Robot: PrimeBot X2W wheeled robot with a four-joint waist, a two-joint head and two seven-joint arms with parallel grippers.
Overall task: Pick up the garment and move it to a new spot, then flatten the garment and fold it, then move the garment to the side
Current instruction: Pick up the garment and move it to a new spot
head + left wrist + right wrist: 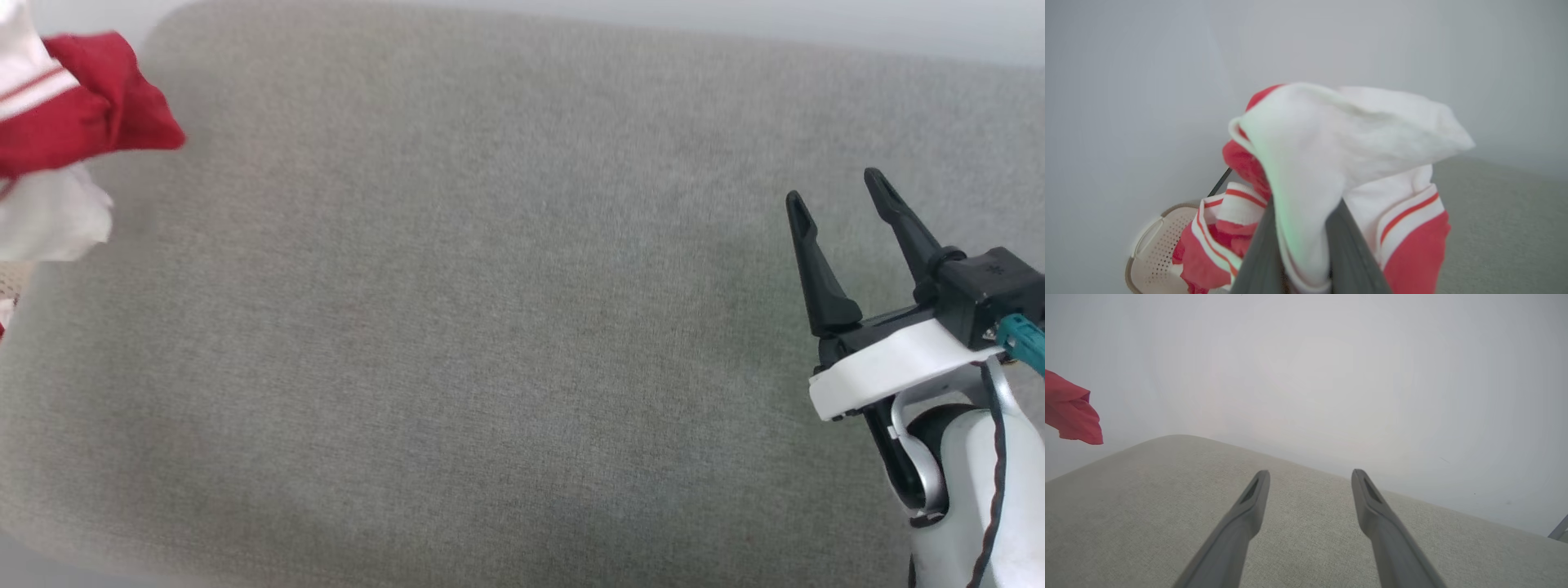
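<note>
The garment (82,114), red with white panels and striped trim, hangs bunched at the far upper left of the head view, by the cushion's left end. In the left wrist view the garment (1331,139) is lifted, a white fold pinched between my left gripper's (1306,228) two dark fingers, which are shut on it. A red corner of the garment (1069,412) shows in the air at the left of the right wrist view. My right gripper (837,192) stands open over the cushion's right side with nothing between its fingers; the right gripper (1310,473) points along the cushion.
A wide grey fabric cushion (490,327) spans the head view. Below the hanging cloth sits a beige perforated basket (1155,245) with part of the fabric trailing into it. A pale plain wall lies behind.
</note>
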